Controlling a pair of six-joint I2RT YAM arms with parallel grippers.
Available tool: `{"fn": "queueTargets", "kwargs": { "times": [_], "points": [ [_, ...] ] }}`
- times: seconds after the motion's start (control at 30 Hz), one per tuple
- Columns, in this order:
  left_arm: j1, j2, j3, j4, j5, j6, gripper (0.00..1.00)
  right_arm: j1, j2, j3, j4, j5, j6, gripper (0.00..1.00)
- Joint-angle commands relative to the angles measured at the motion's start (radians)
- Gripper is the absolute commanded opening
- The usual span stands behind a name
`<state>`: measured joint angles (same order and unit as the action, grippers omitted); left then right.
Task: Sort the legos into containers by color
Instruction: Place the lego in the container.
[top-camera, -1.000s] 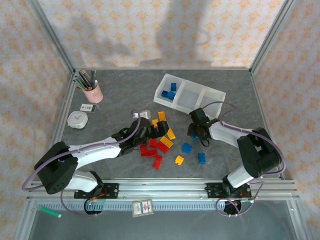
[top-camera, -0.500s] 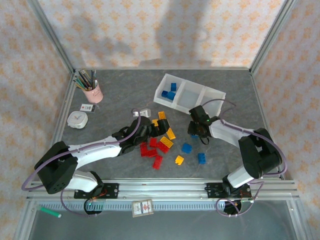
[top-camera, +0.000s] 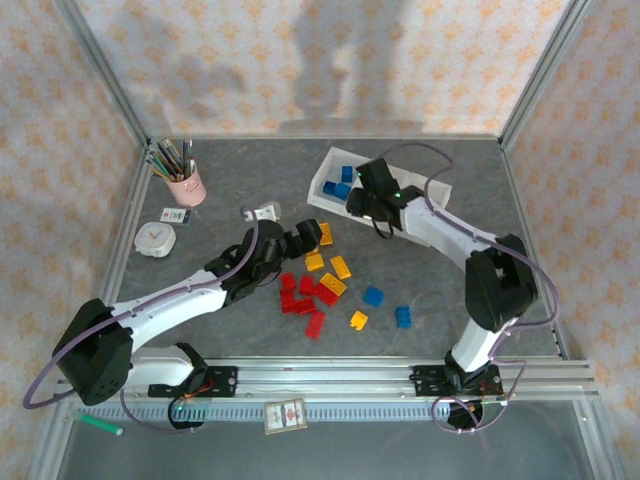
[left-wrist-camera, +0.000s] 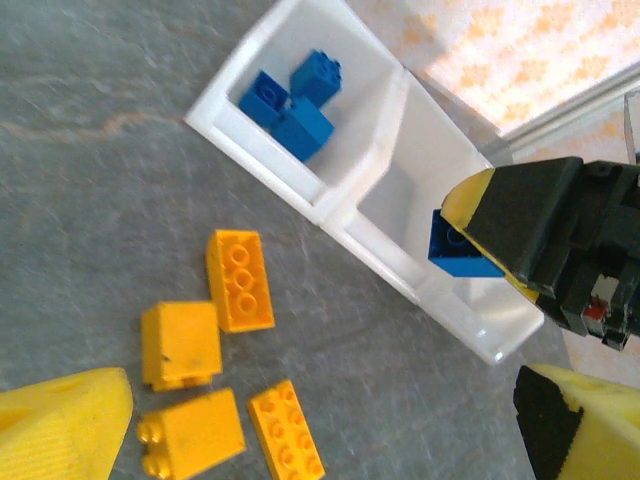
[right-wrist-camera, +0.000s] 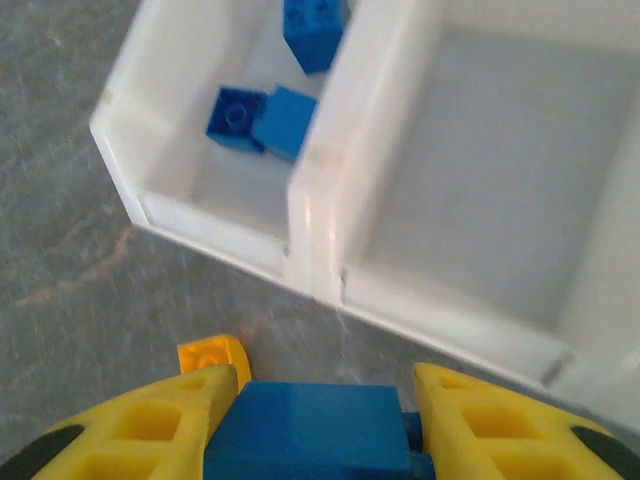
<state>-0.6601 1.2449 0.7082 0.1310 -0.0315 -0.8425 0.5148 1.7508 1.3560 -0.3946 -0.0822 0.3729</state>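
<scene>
**At the tray's near wall — right gripper clamped on a blue brick**

From above, I see the right gripper at the near wall of the tray, towards its left end. Three blue bricks lie in the end compartment there. The left gripper hangs just beside a yellow brick. Red bricks and two loose blue bricks lie on the table nearer the bases, and a pink cup stands at the far left.

On the left wrist camera, my left gripper's jaws stand wide apart with nothing between them. Four yellow bricks rest on the table beneath. Across from them the right gripper carries the held blue brick in front of the tray's second compartment. Whether it is over the wall or just short of it, I cannot tell.

On the right wrist camera, both yellow fingers press against the sides of the held blue brick — a firm grip, the jaws only brick-wide. Ahead, the divider between the first two compartments lines up with the brick.
</scene>
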Motion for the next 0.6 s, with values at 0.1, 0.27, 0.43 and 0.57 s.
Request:
{"fn": "queueTargets", "kwargs": {
  "times": [0.1,0.27,0.43,0.57],
  "points": [
    [0.078,-0.036,0.042,-0.048,0.006,0.058,0.99,0.005,0.186,0.256,0.005,0.051,-0.056,0.39],
    [0.125,-0.022,0.063,-0.062,0.029,0.083,0.99,-0.005,0.353,0.447,-0.013,0.093,-0.077,0.4],
    [0.145,-0.013,0.079,-0.071,0.044,0.093,0.99,-0.016,0.492,0.608,-0.036,0.125,-0.095,0.4],
    [0.153,-0.014,0.08,-0.074,0.042,0.099,0.99,-0.019,0.561,0.679,-0.036,0.14,-0.118,0.41]
  ]
}}
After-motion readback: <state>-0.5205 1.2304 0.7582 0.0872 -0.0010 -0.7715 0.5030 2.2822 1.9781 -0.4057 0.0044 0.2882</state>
